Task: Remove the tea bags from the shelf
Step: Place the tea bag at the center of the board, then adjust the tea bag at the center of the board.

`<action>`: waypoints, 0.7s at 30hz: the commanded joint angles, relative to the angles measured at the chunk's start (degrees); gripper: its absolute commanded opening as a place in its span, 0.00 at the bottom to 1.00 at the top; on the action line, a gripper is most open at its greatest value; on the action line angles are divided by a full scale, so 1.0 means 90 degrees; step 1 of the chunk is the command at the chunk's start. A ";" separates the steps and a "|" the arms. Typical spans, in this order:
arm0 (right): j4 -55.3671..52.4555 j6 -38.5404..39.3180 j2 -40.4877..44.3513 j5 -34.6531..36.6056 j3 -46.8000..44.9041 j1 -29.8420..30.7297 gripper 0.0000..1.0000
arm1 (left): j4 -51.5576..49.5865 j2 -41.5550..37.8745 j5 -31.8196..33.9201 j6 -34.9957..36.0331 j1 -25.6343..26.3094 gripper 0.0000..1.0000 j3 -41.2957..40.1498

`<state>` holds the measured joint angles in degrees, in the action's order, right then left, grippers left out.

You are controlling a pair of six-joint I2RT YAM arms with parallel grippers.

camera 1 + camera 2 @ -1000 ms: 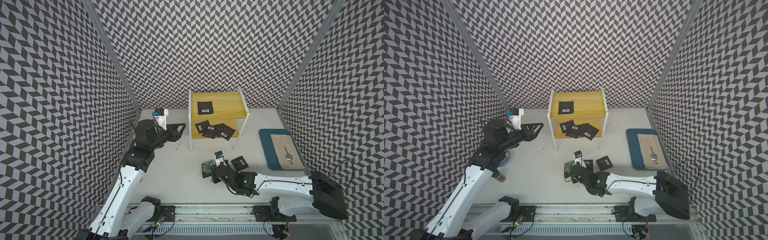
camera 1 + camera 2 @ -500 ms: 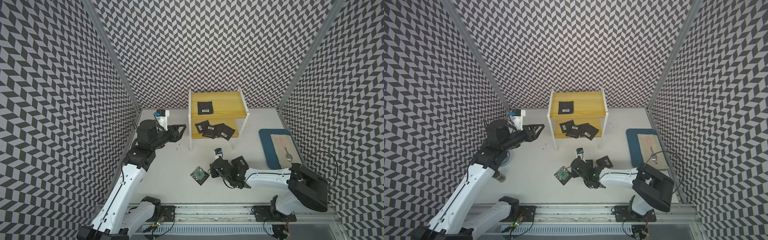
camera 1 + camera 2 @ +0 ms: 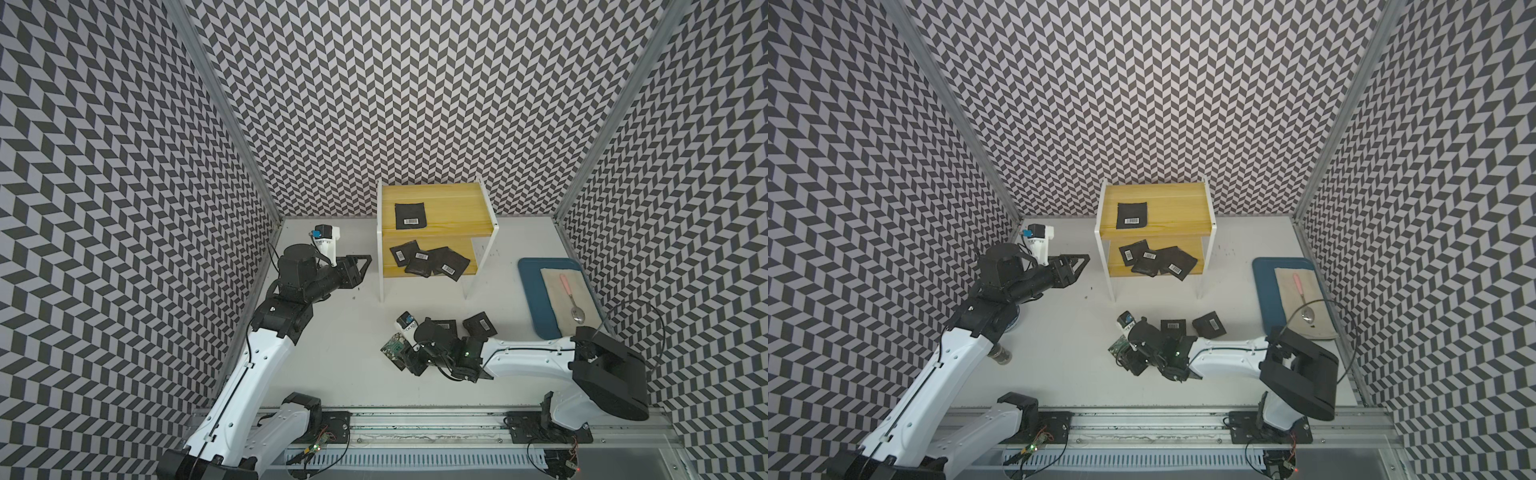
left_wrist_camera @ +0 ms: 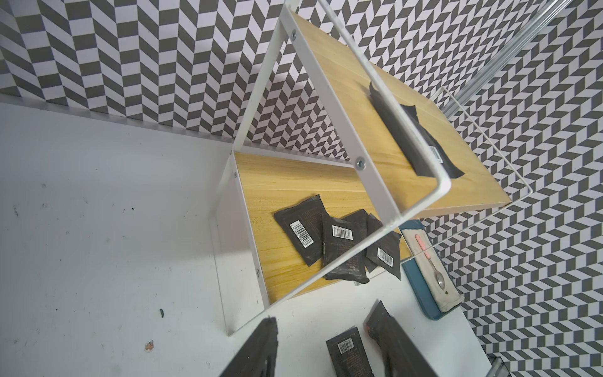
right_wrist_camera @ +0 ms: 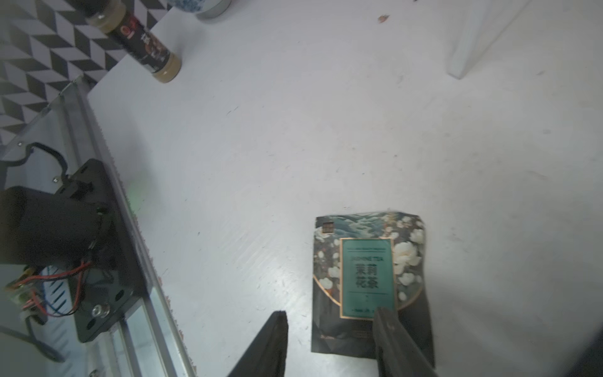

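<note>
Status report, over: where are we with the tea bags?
Both jaws open, empty. Four tea bags on shelf, three on table. Shelf frame between left jaws and lower bags.

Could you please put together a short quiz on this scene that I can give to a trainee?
1. True or false: the upper board of the shelf holds no tea bag.
2. What lies on the cloth in the blue tray? A) spoon B) fork C) cup
3. Fill in: the green-patterned tea bag lies on the table beside the ___ gripper.
Key: 1 false, one black tea bag lies there; 2 A; 3 right gripper, its fingers apart.
</note>
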<state>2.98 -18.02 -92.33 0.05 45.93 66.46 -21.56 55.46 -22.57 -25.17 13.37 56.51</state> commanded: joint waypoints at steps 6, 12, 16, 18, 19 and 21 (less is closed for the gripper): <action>0.0017 0.0520 -0.1054 -0.1078 0.0821 0.0173 0.43 | -0.0114 -0.0176 0.0071 0.0091 -0.0115 0.54 -0.0075; -0.0092 0.0403 -0.1583 -0.0945 0.1179 0.0176 0.42 | -0.0160 -0.0198 0.0066 0.0101 -0.0137 0.54 -0.0048; -0.0219 0.0162 -0.1848 -0.0648 0.1369 0.0095 0.42 | -0.0163 -0.0215 0.0047 0.0106 -0.0137 0.54 -0.0039; -0.0188 0.0009 -0.1852 -0.0515 0.1335 0.0001 0.42 | -0.0163 -0.0224 0.0032 0.0093 -0.0137 0.54 -0.0029; -0.0171 -0.0051 -0.1851 -0.0447 0.1301 -0.0050 0.42 | -0.0163 -0.0224 0.0026 0.0082 -0.0137 0.54 -0.0020; -0.0189 -0.0155 -0.1844 -0.0344 0.1250 -0.0199 0.42 | -0.0164 -0.0220 0.0016 0.0088 -0.0137 0.53 -0.0033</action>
<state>1.32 -17.10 -108.14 -5.93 57.60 66.35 -22.24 54.61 -22.17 -25.15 12.45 55.51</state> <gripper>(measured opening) 0.420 0.535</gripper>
